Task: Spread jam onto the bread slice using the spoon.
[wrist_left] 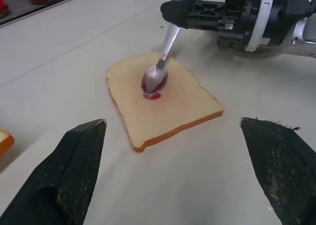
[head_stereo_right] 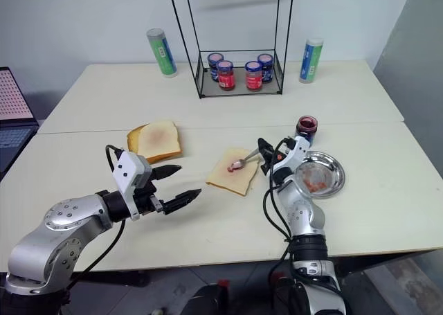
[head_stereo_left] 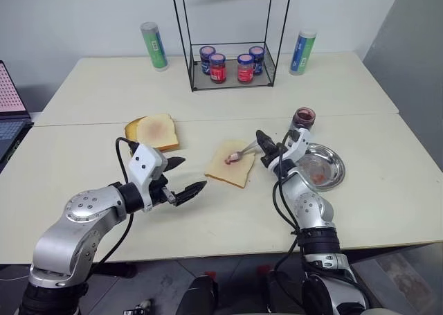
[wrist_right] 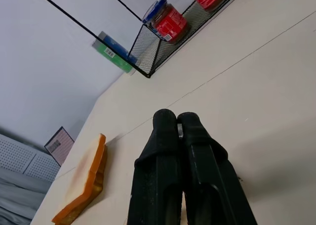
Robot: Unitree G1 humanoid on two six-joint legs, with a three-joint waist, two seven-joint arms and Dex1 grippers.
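- Right gripper (head_stereo_left: 261, 140) pinched the spoon (wrist_left: 159, 72) by its handle, bowl pressed down to smear jam (wrist_left: 153, 95) onto the bread slice (wrist_left: 160, 101)
- Left gripper (head_stereo_left: 185, 178) waited nearby, fingers spread

- Bare table (head_stereo_left: 208, 225) lies between the left gripper (head_stereo_left: 181, 178) and the bread slice (head_stereo_left: 230, 164), an open path.
- The right gripper (head_stereo_left: 261, 144), clamped on the spoon (head_stereo_left: 239, 153), blocks the slice's right side.
- The dish (head_stereo_left: 320, 167) and jam jar (head_stereo_left: 302, 118) crowd the right arm's flank.
- The toast (head_stereo_left: 154, 131) sits near, left of the slice.
- The wire rack (head_stereo_left: 232, 76) with jars stands well apart at the back.
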